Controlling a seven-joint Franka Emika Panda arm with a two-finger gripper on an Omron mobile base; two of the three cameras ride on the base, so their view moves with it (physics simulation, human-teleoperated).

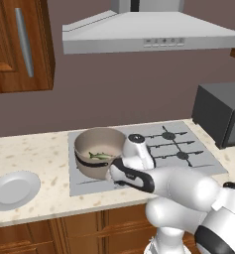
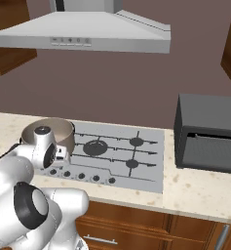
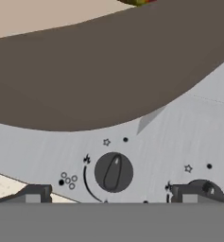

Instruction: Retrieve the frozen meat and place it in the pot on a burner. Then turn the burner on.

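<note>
The brownish-grey pot [image 1: 96, 149] stands on the front left burner of the stove [image 1: 198, 166]. Inside it lies the frozen meat [image 1: 101, 156], a slender silvery-green fish. In the hand view the pot's dark wall [image 3: 108, 80] looms close above, and an orange-red tip of the fish [image 3: 139, 1] peeks over its pale inside. My gripper [image 3: 111, 194] hangs open just over the stove's front panel, and a dark burner knob [image 3: 113, 172] sits between its wide-spread fingertips [image 3: 33, 194]. A second knob [image 3: 203, 188] lies behind the right tip.
A row of knobs [image 2: 80, 176] runs along the stove's front edge. A round grey-white plate [image 1: 12, 188] rests on the counter to the left. A dark microwave [image 2: 207, 132] stands to the right, and the range hood [image 1: 148, 34] hangs overhead.
</note>
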